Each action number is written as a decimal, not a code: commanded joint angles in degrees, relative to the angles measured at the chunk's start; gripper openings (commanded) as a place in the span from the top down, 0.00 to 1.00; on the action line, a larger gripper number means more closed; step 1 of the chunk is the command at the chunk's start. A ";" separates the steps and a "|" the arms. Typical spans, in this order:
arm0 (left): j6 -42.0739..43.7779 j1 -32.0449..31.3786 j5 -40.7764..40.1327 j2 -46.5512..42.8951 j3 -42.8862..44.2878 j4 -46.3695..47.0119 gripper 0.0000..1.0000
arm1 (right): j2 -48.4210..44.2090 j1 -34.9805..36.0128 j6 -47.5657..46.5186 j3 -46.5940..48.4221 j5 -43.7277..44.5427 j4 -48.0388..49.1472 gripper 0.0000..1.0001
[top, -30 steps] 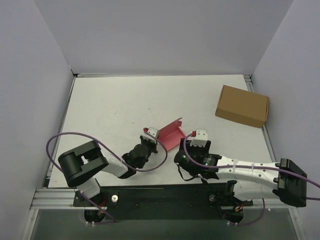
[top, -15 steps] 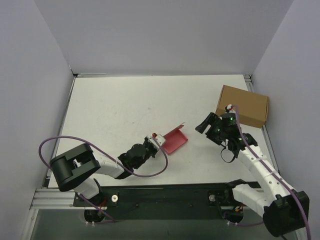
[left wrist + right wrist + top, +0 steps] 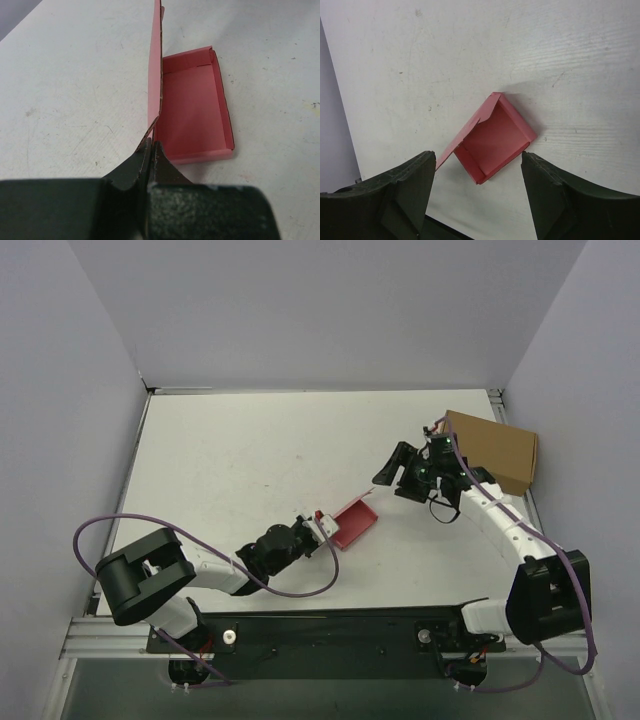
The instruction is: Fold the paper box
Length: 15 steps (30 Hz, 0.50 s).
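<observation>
- Your left gripper (image 3: 151, 147) is pinched fully shut on the near corner of the paper box's (image 3: 192, 110) lid flap. It is the only thing holding the box.
- The paper box (image 3: 355, 523) sits on the table (image 3: 230, 460) just toward 5 o'clock of the centre. Its tray faces up with the low walls already raised. In the left wrist view the flap stands almost upright along the tray's 9 o'clock side.
- Over the last second your right gripper (image 3: 392, 465) has left its spot beside the box and swung up to about 1 o'clock of it. It now hangs above the table near the brown cardboard box (image 3: 495, 452), jaws spread wide and empty, looking down on the tray.
- In that same second the box slid slightly toward 5 o'clock with your left arm.
- Judged from this, the tray is formed but the lid is not yet closed. Your right arm is free to come back and press the flap over.
</observation>
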 commanded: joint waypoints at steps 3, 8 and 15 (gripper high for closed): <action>1.20 0.14 2.06 -0.56 1.18 -7.10 1.00 | 8.48 0.67 -9.22 9.96 -3.21 -2.75 0.30; 1.20 0.23 2.23 -0.04 1.53 -7.36 1.00 | 15.15 3.40 -15.29 15.78 -4.26 -6.71 0.30; 1.20 0.23 2.32 -0.12 1.45 -7.45 1.00 | 22.10 6.04 -17.58 21.15 -4.62 -9.78 0.33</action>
